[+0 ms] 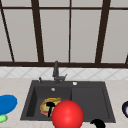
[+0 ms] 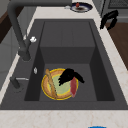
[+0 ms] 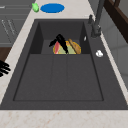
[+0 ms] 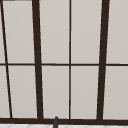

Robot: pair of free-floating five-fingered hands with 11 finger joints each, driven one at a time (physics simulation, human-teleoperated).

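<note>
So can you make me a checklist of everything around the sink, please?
Surface: pale counter around a dark sink.
Job's things: yellow plate with food in the sink's basin; a red ball shows in the front view.
Clutter: blue plate, green thing, dark plate.
Hands: left hand over the yellow plate; right hand in the air by the counter's edge, fingers relaxed.
Cables: nothing seen.
Surroundings: faucet, window.

Even, flat simulated light, no glare, faint shading inside the dark sink (image 1: 87,100), soft blur throughout
</note>
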